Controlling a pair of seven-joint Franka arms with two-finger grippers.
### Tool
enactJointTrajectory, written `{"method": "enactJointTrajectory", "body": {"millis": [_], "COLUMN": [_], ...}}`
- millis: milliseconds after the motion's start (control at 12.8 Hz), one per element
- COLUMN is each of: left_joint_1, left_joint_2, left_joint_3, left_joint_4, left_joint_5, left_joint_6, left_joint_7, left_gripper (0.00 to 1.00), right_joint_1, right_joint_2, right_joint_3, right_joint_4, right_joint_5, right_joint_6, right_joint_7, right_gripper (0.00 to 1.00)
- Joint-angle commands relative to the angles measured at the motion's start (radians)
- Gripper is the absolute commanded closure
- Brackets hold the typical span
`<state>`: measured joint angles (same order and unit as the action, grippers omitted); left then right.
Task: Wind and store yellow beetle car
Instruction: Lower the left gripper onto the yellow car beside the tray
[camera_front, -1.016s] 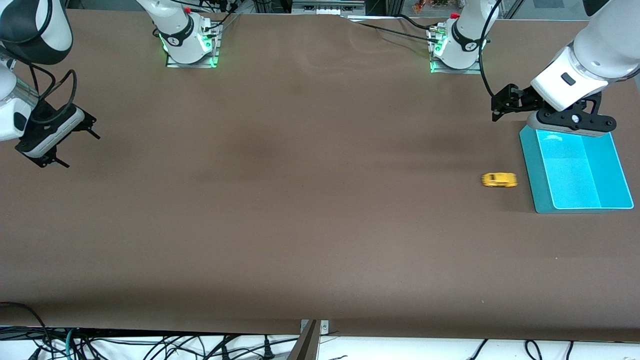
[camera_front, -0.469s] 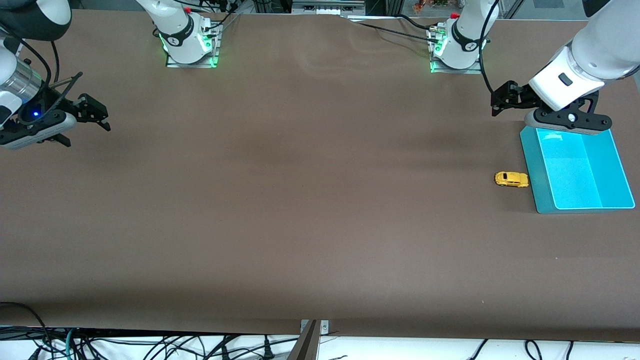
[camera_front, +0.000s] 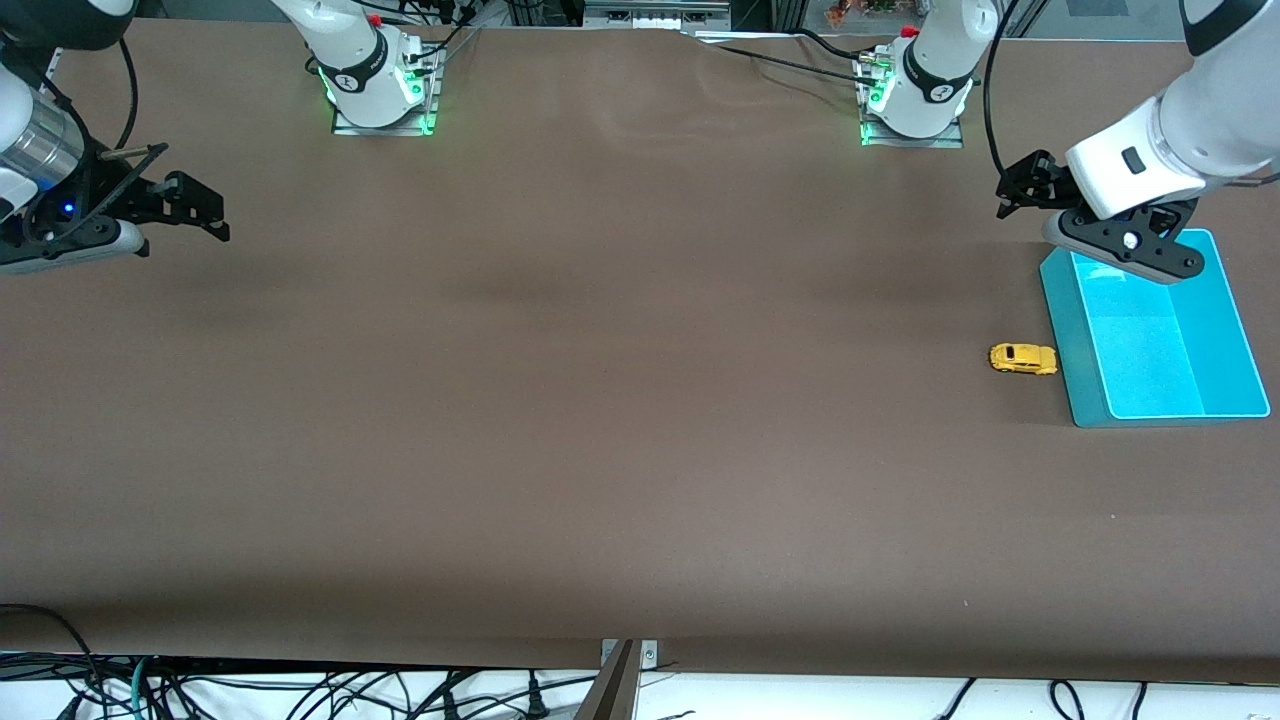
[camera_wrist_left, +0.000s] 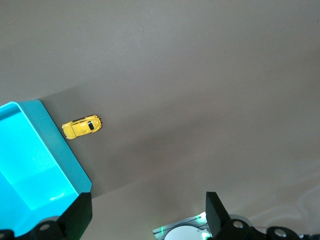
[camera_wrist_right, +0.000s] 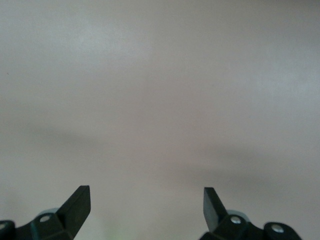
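1. yellow is the colour of the single toy car (camera_front: 1023, 358) on the brown table (camera_front: 600, 400); one yellow beetle car, one turquoise bin (camera_front: 1060, 320), two arms with one gripper each.
2. the yellow beetle car lies on its wheels on the table at the left arm's end, just beside the outer wall of the turquoise bin and not inside it; the left wrist view shows the same car (camera_wrist_left: 82, 127) next to the bin's wall (camera_wrist_left: 60, 155).
3. the left gripper (camera_front: 1015, 190) hangs in the air over the table beside the bin's edge that is farther from the front camera, fingers (camera_wrist_left: 75, 217) spread wide and holding nothing; the car sits well apart from it, nearer to the front camera.
4. the right gripper (camera_front: 195, 205) hovers over bare table at the right arm's end, fingers (camera_wrist_right: 75, 205) wide apart and empty, a long way from the car.
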<state>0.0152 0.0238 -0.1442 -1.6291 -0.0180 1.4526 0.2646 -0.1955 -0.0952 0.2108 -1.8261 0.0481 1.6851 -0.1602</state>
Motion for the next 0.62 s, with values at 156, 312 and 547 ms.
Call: {"method": "enactJointTrajectory", "body": {"millis": [156,312,547], "left_joint_1": [0.012,0.060,0.084], "left_joint_2": [0.076,0.080,0.059], "left_joint_3": [-0.012,-0.012,-0.012], "left_joint_4": [0.002,-0.075,-0.240], "left_joint_5": [0.101,0.102,0.110], "left_joint_6": [0.023,0.136,0.325], "left_joint_7": [0.132,0.252,0.465], "left_gripper": [0.00,0.00,0.00], "right_joint_1": [0.071,0.070,0.068], "right_joint_2": [0.005,0.003,0.009], "right_joint_3": [-0.070,-0.070,-0.068], "right_joint_4": [0.062,0.065,0.070], "right_joint_5": [-0.002,-0.002,-0.013], "right_joint_6": [-0.070,-0.068,-0.068], "right_joint_7": [0.064,0.064,0.064], "right_gripper": [0.00,0.00,0.00]}}
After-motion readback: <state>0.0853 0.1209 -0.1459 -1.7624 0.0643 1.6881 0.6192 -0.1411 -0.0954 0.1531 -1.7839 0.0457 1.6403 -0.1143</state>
